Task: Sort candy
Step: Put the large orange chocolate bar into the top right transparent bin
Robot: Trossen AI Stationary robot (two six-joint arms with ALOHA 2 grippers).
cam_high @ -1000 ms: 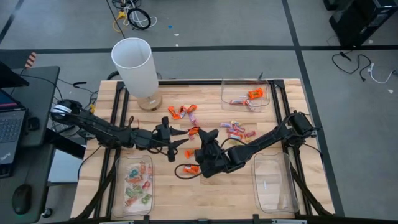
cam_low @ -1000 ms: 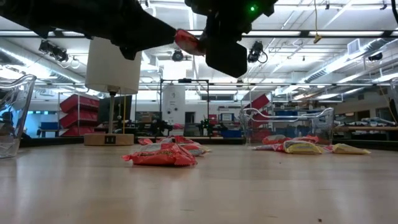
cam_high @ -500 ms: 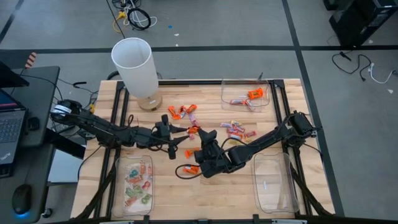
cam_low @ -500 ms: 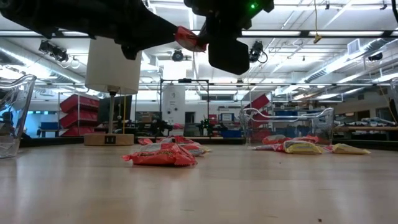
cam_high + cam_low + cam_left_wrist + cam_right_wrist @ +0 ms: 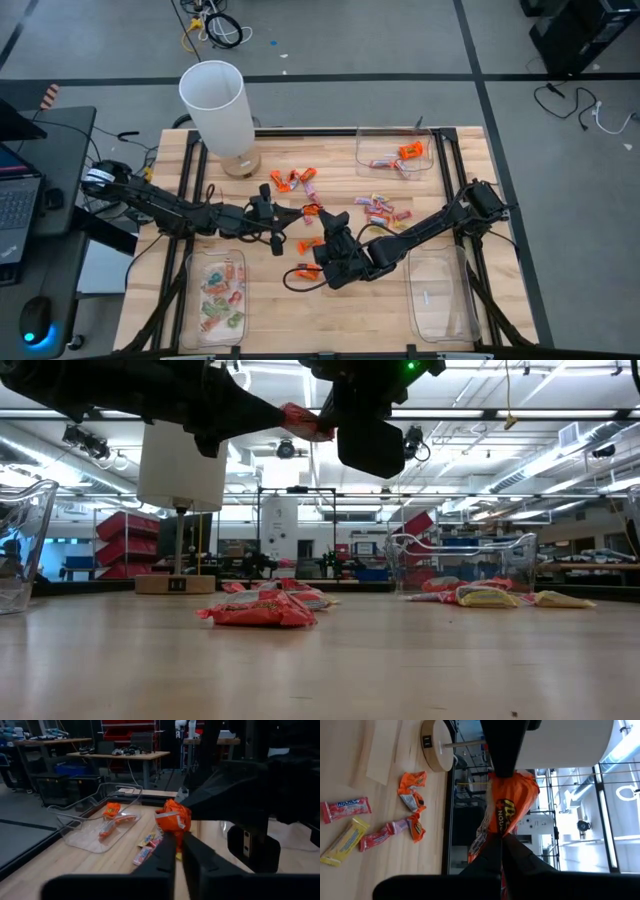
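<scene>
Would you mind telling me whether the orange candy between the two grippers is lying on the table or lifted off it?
Lifted. The low view shows the orange candy high above the table, pinched between the left gripper and right gripper.

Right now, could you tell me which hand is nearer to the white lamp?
The left hand is nearer, just in front of the white lamp; the right hand sits beside it, slightly farther out.

Candy (image 5: 378,208) between lamp (image 5: 214,106) and tray (image 5: 393,152)

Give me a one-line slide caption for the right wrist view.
Both tools pinch one orange candy above the table, loose candies and a lamp base behind.
</scene>
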